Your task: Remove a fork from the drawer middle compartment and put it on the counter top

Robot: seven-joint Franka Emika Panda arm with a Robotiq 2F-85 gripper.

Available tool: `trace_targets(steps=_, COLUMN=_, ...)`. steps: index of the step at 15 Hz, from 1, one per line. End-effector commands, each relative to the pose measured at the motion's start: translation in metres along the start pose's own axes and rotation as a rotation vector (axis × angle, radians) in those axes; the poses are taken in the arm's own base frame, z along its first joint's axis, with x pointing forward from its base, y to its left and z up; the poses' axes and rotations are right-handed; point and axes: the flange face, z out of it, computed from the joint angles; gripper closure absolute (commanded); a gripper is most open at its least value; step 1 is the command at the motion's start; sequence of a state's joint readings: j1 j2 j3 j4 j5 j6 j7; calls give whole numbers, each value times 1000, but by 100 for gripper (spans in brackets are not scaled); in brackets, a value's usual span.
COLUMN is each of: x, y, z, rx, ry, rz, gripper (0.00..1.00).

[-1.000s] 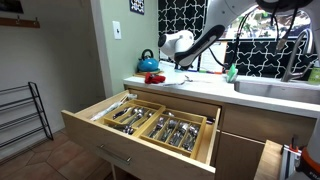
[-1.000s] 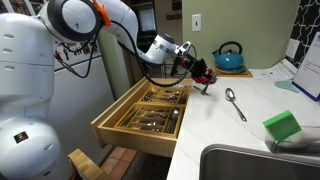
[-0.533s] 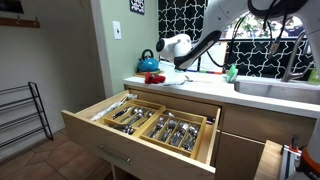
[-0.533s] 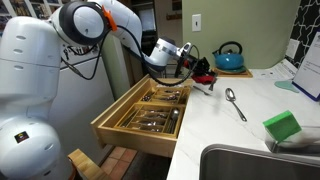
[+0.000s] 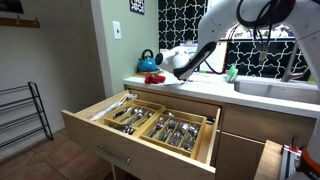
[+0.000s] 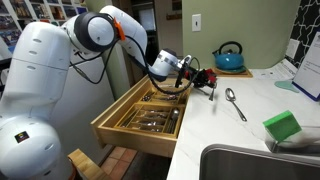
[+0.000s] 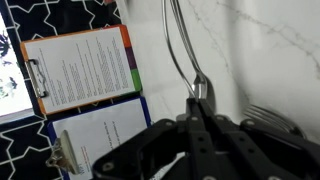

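My gripper (image 6: 205,80) hovers low over the counter top (image 6: 230,135) at its edge above the open drawer (image 6: 140,118). In the wrist view the fingers (image 7: 200,100) are pressed together. Fork tines (image 7: 268,114) stick out just to their right, close over the pale counter top (image 7: 260,50); the fork's handle is hidden by the gripper. The drawer (image 5: 150,128) stands pulled out. Its middle compartment (image 5: 150,120) holds several pieces of cutlery. The gripper also shows in an exterior view (image 5: 160,74).
A spoon (image 6: 235,103) lies on the counter ahead of the gripper, also in the wrist view (image 7: 178,45). A blue kettle (image 6: 229,57) stands at the back. A green sponge (image 6: 283,126) and the sink (image 6: 250,165) are nearer. Two clipboards (image 7: 85,65) lean at the wall.
The arm has shifted slightly and the gripper has come down a little toward the counter edge. The drawer and the spoon have not moved.
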State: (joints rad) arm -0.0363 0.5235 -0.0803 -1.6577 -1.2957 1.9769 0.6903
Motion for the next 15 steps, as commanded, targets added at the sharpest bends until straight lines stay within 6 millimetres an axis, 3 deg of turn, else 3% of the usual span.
trace_targets(steps=1, x=-3, y=-20, z=14, rx=-42, ry=13, rz=-27, gripper=99)
trace_targets(steps=9, x=-16, y=-33, z=35, rx=-94, ry=62, rz=-44, gripper=99)
trace_targets(steps=15, x=-33, y=-44, z=39, rx=-118, ry=154, rz=-48, gripper=99)
